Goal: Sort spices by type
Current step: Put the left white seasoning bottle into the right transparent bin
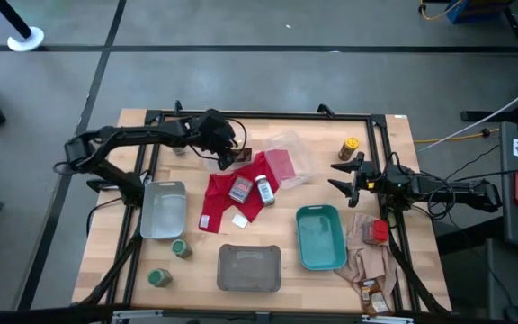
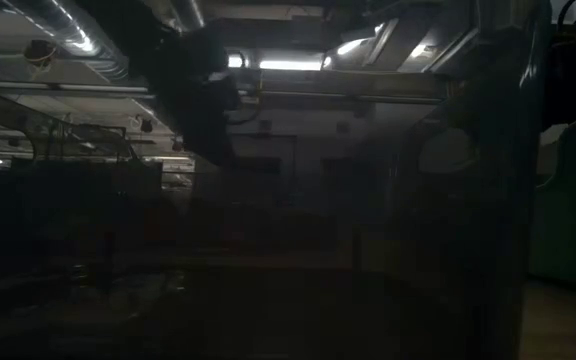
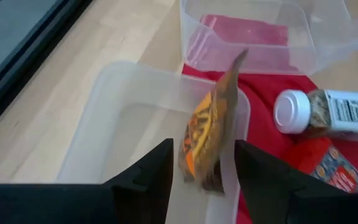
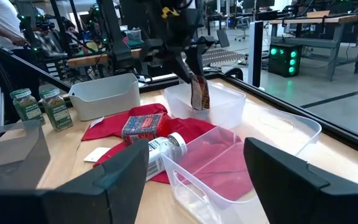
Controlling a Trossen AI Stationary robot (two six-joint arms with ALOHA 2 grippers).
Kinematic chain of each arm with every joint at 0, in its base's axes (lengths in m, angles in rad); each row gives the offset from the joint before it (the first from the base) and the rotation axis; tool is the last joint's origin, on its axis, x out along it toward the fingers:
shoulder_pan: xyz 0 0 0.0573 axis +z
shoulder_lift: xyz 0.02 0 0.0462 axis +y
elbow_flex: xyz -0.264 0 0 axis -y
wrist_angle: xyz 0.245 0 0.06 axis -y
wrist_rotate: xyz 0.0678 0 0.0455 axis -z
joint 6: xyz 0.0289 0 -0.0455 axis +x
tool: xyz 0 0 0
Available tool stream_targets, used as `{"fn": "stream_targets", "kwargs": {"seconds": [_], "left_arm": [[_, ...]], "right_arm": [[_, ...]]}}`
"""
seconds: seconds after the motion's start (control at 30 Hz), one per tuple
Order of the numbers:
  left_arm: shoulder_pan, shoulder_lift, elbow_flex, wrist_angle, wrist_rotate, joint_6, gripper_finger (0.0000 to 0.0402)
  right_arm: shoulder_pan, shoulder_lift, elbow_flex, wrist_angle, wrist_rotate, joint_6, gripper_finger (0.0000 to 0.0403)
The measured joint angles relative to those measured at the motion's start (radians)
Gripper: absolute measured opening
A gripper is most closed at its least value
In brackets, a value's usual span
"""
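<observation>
1. While it hangs over a small clear tub (image 3: 123,118), the dark brown packet (image 3: 209,138) is pinched between the two fingers of the left gripper (image 3: 202,163), which are clamped near its top end; the rest of it hangs down below the fingers.
2. From the right wrist view the same packet (image 4: 199,92) hangs upright from the left gripper (image 4: 190,73) just above that tub (image 4: 213,107).
3. On the packet's face there is an orange and yellow picture; no words can be read.
4. Just beside the tub, on a red cloth (image 1: 227,202), lie a white-capped bottle (image 3: 328,114) on its side and a small red tin (image 4: 143,125); the bottle's white label carries fine print too small to read, and the tin's top has a blue and white pattern.
5. Reaching from the table's left edge toward the far middle, the left arm is bent at the elbow, its gripper (image 1: 226,151) pointing down at the cloth's far end.
6. Over at the right side the right gripper (image 1: 347,177) waits with its fingers spread apart and nothing between them, near a yellow-labelled jar (image 1: 349,147).
7. Two green-lidded jars (image 1: 171,263) stand near the table's front left, beside a grey tray (image 1: 164,209).
</observation>
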Motion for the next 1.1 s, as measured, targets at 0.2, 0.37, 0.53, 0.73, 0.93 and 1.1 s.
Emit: {"fn": "stream_targets", "kwargs": {"seconds": [0.2, 0.37, 0.53, 0.73, 0.93, 1.1], "left_arm": [[0.001, -0.098, 0.000, -0.106, -0.004, 0.003, 0.0155], [0.022, -0.183, 0.000, -0.189, -0.054, 0.002, 0.0155], [0.062, -0.259, 0.000, -0.284, -0.181, -0.031, 0.0155], [0.100, -0.299, 0.000, -0.405, -0.270, -0.030, 0.0155], [0.125, -0.298, 0.000, -0.462, -0.307, -0.019, 0.0155], [0.155, -0.298, 0.000, -0.472, -0.432, -0.127, 0.0155]], "right_arm": [[0.000, 0.000, 0.000, 0.000, 0.000, 0.000, 0.0264], [0.000, 0.000, 0.000, 0.000, 0.000, 0.000, 0.0264], [0.000, 0.000, 0.001, 0.000, 0.000, 0.000, 0.0264], [0.000, 0.000, 0.001, -0.001, 0.000, 0.000, 0.0264], [0.000, 0.000, 0.001, -0.001, 0.000, 0.000, 0.0264], [0.000, 0.000, 0.001, -0.002, 0.000, 0.000, 0.0264]]}}
